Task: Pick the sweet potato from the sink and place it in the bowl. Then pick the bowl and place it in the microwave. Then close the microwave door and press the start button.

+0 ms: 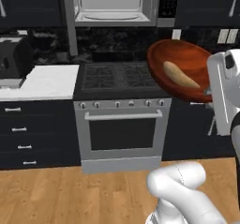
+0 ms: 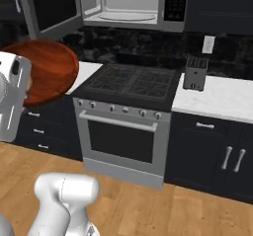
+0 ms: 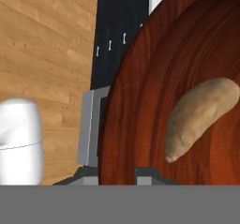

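Clearly the pincer (image 3: 121,174) is clamped on the near rim of the bowl (image 1: 180,68), its two dark tips pinching the thin wall from either side in the hand view, so the jaws stand narrow with the rim between them. That glossy reddish-brown bowl is held up in the air, tilted, to the right of the stove (image 1: 121,78) in the left base view and over the left tabletop (image 2: 84,72) edge in the right base view. Inside it lies the sweet potato (image 1: 181,75), resting loose against the inner slope, apart from the rim where the grip sits. I judge the bowl stiff and fairly light, but slick, and a one-sided rim grip lets it lever and sag; keeping it level matters, since the tuber is firm, rounded and likely to roll or slide out if the tilt grows. Farther out and above, the microwave (image 1: 112,5) hangs over the stove with its light grey cavity and turntable exposed, and the microwave door (image 2: 49,10) is swung open to the left. The bowl is well below and to one side of that opening, so the placing is not yet done. A toaster (image 2: 194,73) stands on the right tabletop, clear of the path.
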Available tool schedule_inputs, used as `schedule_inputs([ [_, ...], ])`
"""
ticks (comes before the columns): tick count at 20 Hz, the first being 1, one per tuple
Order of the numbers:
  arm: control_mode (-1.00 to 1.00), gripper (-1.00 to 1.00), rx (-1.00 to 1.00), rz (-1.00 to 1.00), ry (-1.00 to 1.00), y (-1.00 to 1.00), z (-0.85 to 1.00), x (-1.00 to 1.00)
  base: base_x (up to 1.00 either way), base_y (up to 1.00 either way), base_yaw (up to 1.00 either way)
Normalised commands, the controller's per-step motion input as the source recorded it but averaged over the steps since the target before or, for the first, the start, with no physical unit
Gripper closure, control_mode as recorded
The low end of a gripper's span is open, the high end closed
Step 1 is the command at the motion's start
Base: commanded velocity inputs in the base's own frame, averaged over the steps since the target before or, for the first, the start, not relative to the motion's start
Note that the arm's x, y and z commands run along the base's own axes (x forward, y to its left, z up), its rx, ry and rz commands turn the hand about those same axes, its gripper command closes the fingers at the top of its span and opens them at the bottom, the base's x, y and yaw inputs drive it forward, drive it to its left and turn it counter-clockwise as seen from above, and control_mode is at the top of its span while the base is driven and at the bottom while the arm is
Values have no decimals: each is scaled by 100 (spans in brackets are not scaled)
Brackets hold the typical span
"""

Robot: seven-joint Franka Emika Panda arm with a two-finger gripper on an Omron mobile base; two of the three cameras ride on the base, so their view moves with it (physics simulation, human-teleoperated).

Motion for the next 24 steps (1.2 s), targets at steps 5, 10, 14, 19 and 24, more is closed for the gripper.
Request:
schedule_inputs([
  [5, 100, 100, 0, 0, 0, 0, 0, 0, 52, -85, 30],
  [10, 100, 100, 0, 0, 0, 0, 0, 0, 95, -24, 19],
  [14, 100, 100, 0, 0, 0, 0, 0, 0, 85, 3, 16],
  [19, 100, 100, 0, 0, 0, 0, 0, 0, 71, 48, 24],
  [24, 100, 100, 0, 0, 0, 0, 0, 0, 53, 6, 33],
])
